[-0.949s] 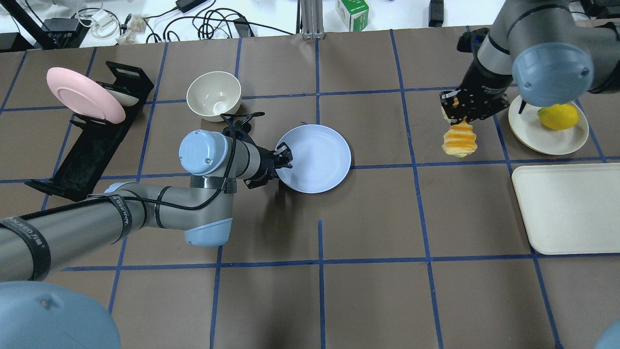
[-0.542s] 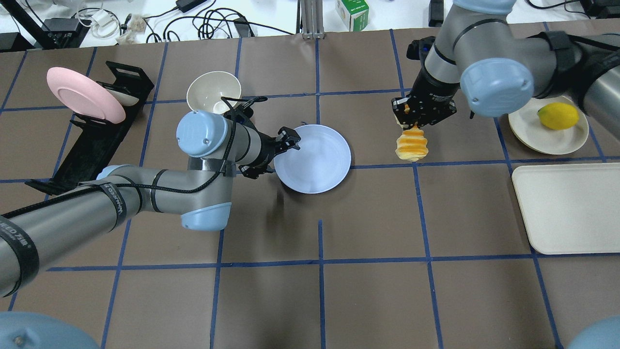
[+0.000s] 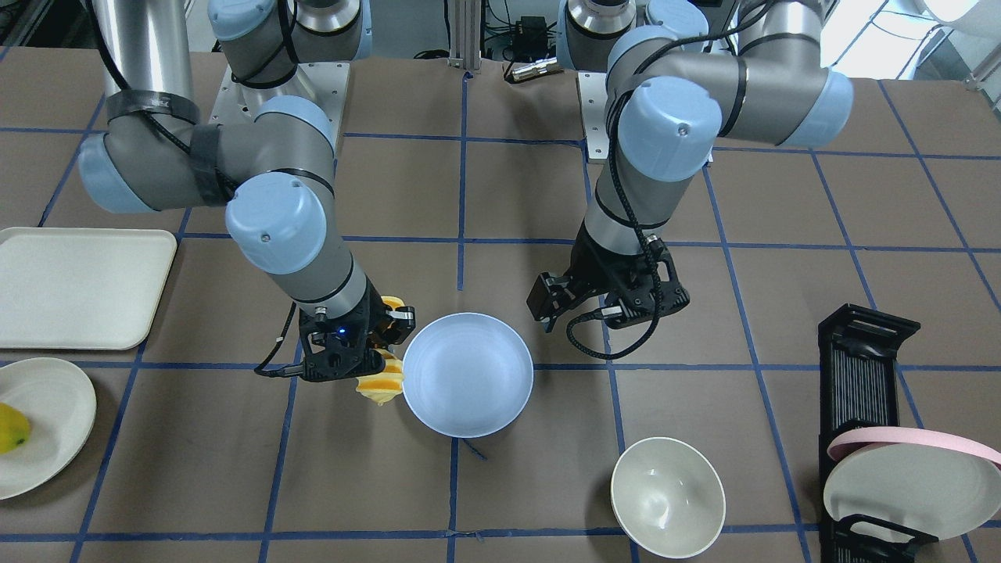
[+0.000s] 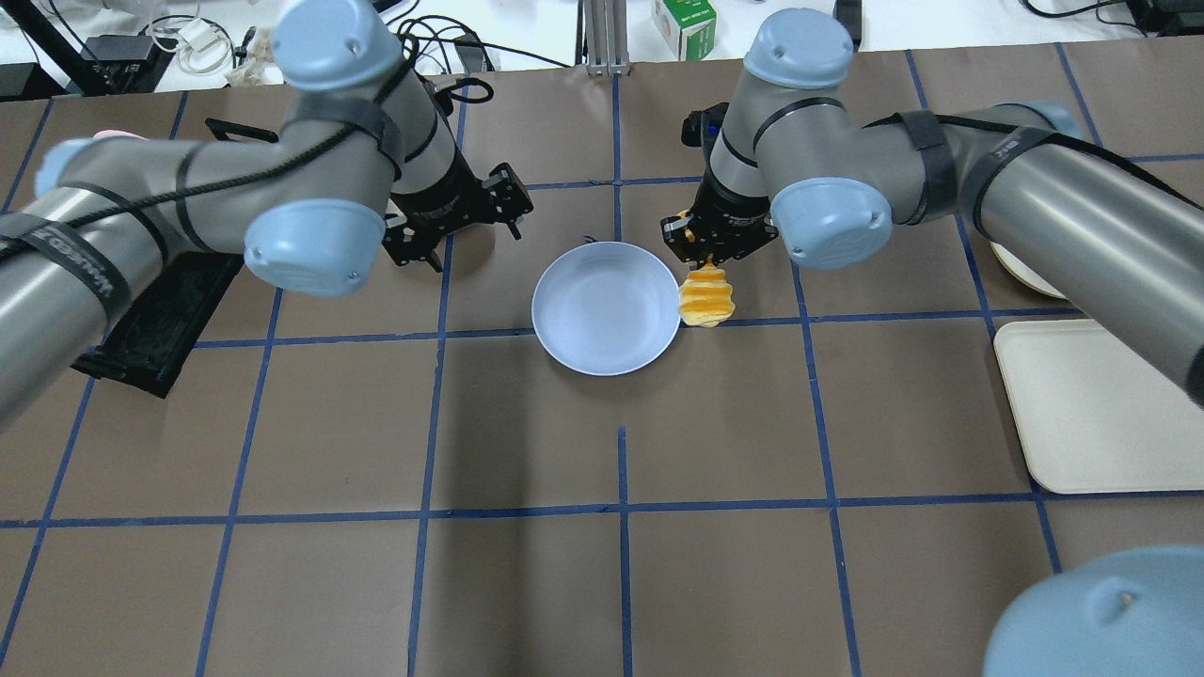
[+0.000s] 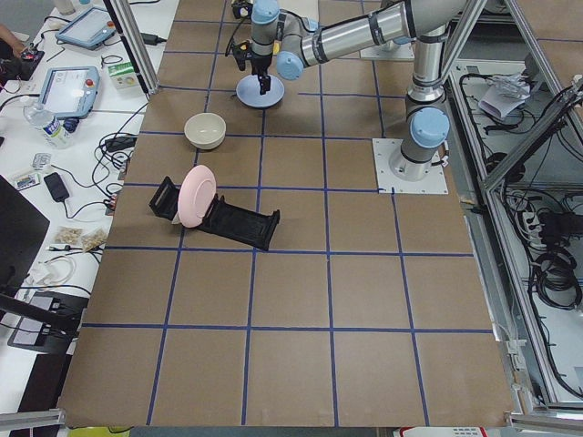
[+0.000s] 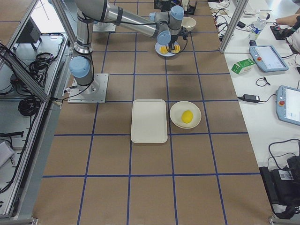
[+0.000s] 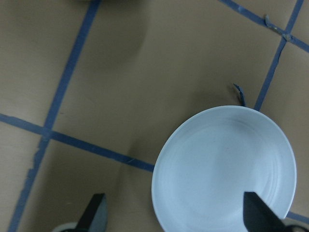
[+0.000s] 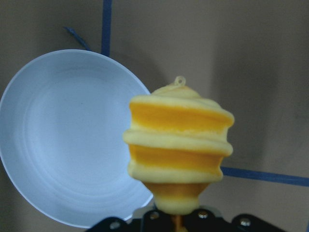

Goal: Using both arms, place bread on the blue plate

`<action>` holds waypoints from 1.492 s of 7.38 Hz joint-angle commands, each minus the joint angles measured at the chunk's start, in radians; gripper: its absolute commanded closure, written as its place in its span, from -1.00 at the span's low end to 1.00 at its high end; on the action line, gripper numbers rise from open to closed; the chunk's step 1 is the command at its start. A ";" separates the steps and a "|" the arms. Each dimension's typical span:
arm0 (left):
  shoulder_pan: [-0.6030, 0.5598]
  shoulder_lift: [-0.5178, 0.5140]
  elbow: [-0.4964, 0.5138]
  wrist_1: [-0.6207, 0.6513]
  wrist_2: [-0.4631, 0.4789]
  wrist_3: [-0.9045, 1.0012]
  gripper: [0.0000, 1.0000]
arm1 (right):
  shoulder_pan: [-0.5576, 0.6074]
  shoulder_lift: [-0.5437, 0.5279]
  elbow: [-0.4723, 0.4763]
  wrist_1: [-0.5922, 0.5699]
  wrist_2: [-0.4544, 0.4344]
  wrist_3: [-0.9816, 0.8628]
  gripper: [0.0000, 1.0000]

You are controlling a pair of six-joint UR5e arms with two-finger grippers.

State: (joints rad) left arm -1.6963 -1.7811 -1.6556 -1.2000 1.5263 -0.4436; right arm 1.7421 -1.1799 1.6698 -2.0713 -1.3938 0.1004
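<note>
The bread (image 4: pixel 707 297) is held level in my right gripper (image 4: pixel 715 246), which is shut on its middle. It hovers at the right rim of the blue plate (image 4: pixel 602 310). In the right wrist view the bread (image 8: pixel 177 145) fills the middle, with the plate (image 8: pixel 63 140) to its left. In the front-facing view the bread (image 3: pixel 382 385) is beside the plate (image 3: pixel 468 374) in my right gripper (image 3: pixel 367 348). My left gripper (image 4: pixel 458 224) is open and empty, raised behind and left of the plate. Its fingertips (image 7: pixel 256 217) point down beside the plate (image 7: pixel 224 169).
A cream bowl (image 3: pixel 667 496) stands beyond the plate. A black rack (image 3: pixel 860 352) holds a pink-rimmed plate (image 3: pixel 907 485). A white plate (image 3: pixel 47 407) with a yellow fruit (image 3: pixel 12 428) and a cream tray (image 4: pixel 1101 404) lie on the right arm's side.
My right arm carried the bread leftward from beside the fruit plate to the blue plate's right rim. My left gripper left the plate's left rim and rose back and away.
</note>
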 commanded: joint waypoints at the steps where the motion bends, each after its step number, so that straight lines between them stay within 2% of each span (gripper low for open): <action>1: -0.002 0.081 0.134 -0.288 0.044 0.085 -1.00 | 0.051 0.051 -0.004 -0.057 0.039 0.139 1.00; 2: -0.002 0.113 0.151 -0.364 0.051 0.095 -1.00 | 0.077 0.083 -0.005 -0.105 0.039 0.201 1.00; 3: 0.004 0.138 0.149 -0.386 0.102 0.179 -1.00 | 0.094 0.106 -0.009 -0.118 0.042 0.237 1.00; 4: 0.001 0.143 0.131 -0.379 0.109 0.204 -1.00 | 0.102 0.126 -0.024 -0.125 0.053 0.248 1.00; 5: 0.007 0.140 0.144 -0.366 0.103 0.213 -1.00 | 0.102 0.135 -0.041 -0.128 0.053 0.248 0.23; 6: 0.007 0.138 0.134 -0.363 0.066 0.235 -1.00 | 0.102 0.157 -0.042 -0.127 0.053 0.252 -0.99; 8: 0.012 0.138 0.134 -0.365 0.055 0.260 -1.00 | 0.100 0.158 -0.054 -0.125 0.055 0.265 -1.00; 9: 0.014 0.138 0.138 -0.363 0.057 0.269 -1.00 | 0.100 0.155 -0.112 -0.106 0.044 0.265 -1.00; 10: 0.014 0.138 0.138 -0.363 0.063 0.275 -1.00 | 0.082 0.151 -0.195 0.021 0.023 0.247 -1.00; 11: 0.011 0.141 0.140 -0.372 0.066 0.275 -1.00 | 0.042 0.122 -0.259 0.154 -0.087 0.181 -1.00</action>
State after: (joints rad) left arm -1.6839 -1.6418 -1.5172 -1.5656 1.5880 -0.1725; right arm 1.8196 -1.0350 1.4927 -2.0589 -1.3923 0.3351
